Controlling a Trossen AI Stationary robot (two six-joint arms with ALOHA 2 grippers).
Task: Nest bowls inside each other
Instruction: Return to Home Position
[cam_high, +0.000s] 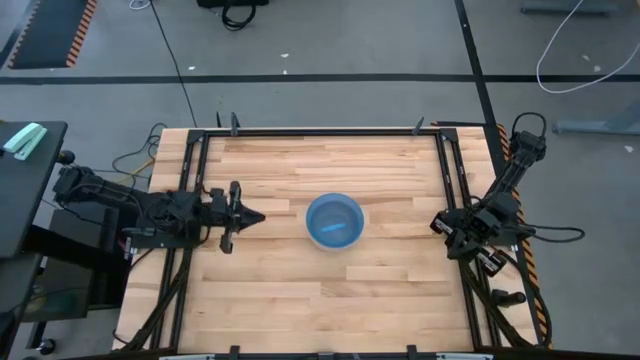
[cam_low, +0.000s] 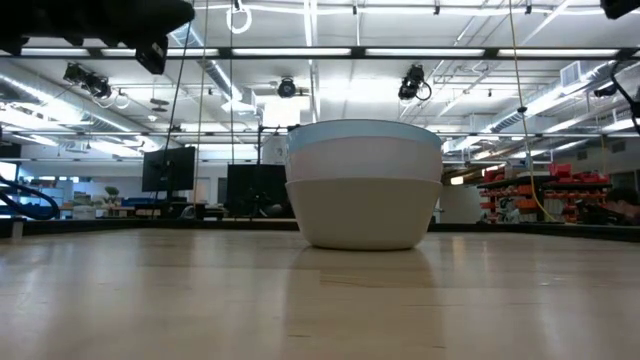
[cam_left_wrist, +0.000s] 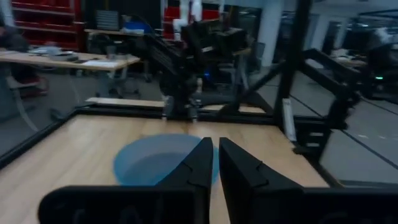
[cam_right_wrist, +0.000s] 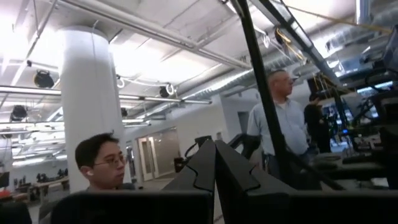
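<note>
The bowls stand nested in one stack at the table's middle, base on the wood. In the high view only the translucent blue bowl (cam_high: 334, 221) shows, on top. The low view shows the stack (cam_low: 364, 185) as a pale blue rim over two pale bands; the salmon-orange and grey-green colours cannot be told. The blue bowl (cam_left_wrist: 155, 163) also lies ahead in the left wrist view. My left gripper (cam_high: 258, 216) (cam_left_wrist: 216, 155) hovers left of the stack, shut, pointing at it. My right gripper (cam_high: 447, 228) (cam_right_wrist: 215, 163) hovers at the table's right edge, shut, tilted up toward the room.
A black metal frame (cam_high: 320, 132) runs around the wooden table's edges. Bare wood lies all around the stack. The right arm's base (cam_left_wrist: 183, 93) stands beyond the bowl in the left wrist view. Three people (cam_right_wrist: 102, 163) show in the room behind the right gripper.
</note>
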